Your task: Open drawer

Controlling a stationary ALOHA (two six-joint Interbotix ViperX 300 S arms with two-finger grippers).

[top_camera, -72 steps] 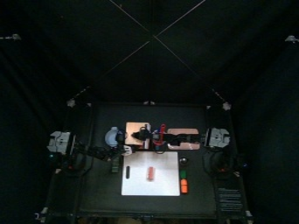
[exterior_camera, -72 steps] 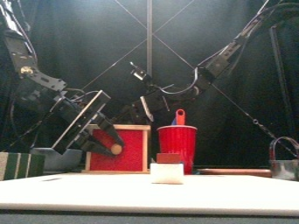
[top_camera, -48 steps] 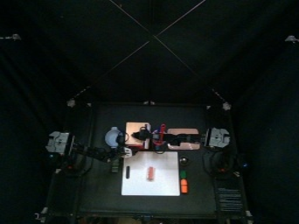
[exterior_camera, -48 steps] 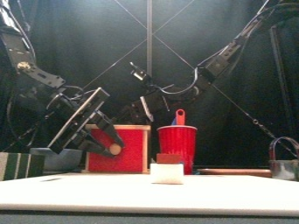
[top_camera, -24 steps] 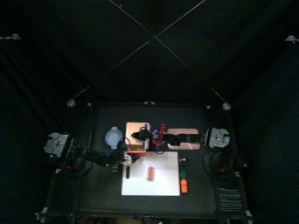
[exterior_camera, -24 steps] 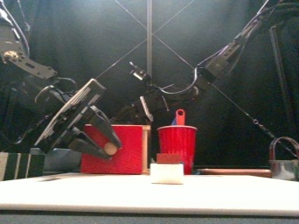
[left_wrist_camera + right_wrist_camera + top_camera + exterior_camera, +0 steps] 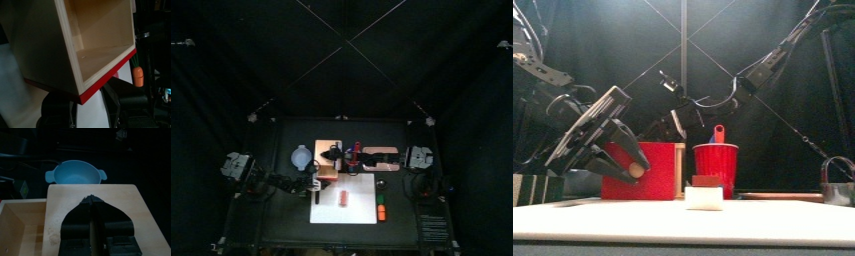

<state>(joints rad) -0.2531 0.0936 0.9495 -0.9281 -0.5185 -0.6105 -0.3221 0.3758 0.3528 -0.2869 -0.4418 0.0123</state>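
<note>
Left gripper [image 7: 80, 107] is at the red front of the drawer [image 7: 100, 40], jaws either side of the round knob; drawer is pulled out, its bare wood inside showing empty in the left wrist view. Front view: gripper [image 7: 613, 150] sits low at table's left w/ the red drawer front [image 7: 644, 170] right behind it. Right gripper [image 7: 91, 203] has jaws pressed together, tips resting on top of the wood cabinet [image 7: 113, 208], w/ the open drawer [image 7: 23, 228] seen beside it. Blue bowl [image 7: 75, 173] stands just past the cabinet. From above, cabinet [image 7: 329, 160] is mid-table, between both arms, bowl [image 7: 299, 156] on its left side. Red cup [image 7: 715, 168] stands near the drawer, a white block [image 7: 706, 196] w/ a brown piece on top in front of it. Orange carrot-like item [image 7: 137, 76] lies just off the white board's right edge.
</note>
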